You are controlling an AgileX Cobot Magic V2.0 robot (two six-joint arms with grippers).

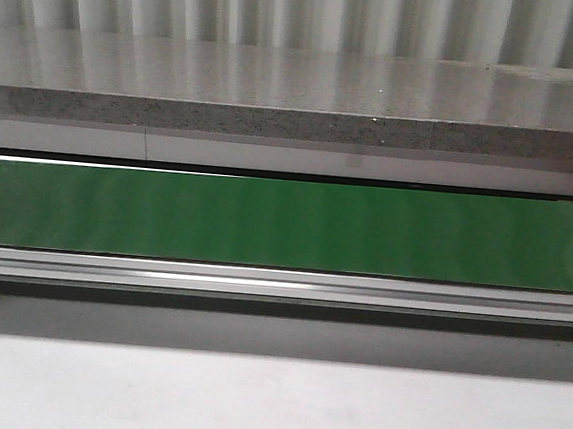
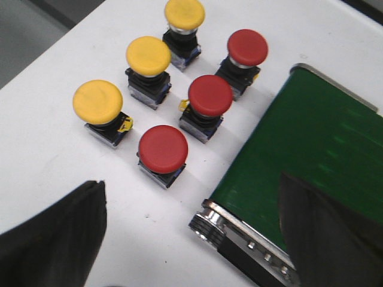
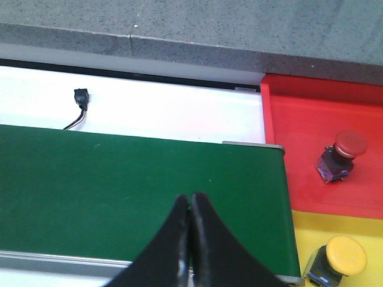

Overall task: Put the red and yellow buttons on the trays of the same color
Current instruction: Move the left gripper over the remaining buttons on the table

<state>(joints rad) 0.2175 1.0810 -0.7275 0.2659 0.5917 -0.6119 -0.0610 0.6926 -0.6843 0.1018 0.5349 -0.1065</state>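
Green conveyor belt (image 1: 286,225) spans the full width of the front view, with an aluminium rail (image 1: 280,286) along its near edge and a grey stone-like ledge (image 1: 294,125) behind it; neither arm shows in this view. Left wrist view: six push buttons stand upright on the white table (image 2: 48,149) beside the belt's end roller (image 2: 209,222), none touching another. Three yellow buttons (image 2: 148,57) form the row farther from the belt, three red buttons (image 2: 210,95) the row nearer it; the nearest red one (image 2: 163,148) stands just beside the belt end. Left gripper (image 2: 191,239) hangs above the table with its two dark fingers (image 2: 54,239) spread wide apart, nothing between them; one finger overlaps the view of the belt corner. Right wrist view: right gripper (image 3: 190,239) sits over the belt with fingertips pressed together, empty. Beyond the belt's other end lie a red tray (image 3: 299,119) with one red button (image 3: 341,156) in it, tilted, and beside it a yellow tray (image 3: 299,230) with one yellow button (image 3: 340,258) in it. Small black connector with a wire (image 3: 79,98) lies on the white surface behind the belt.
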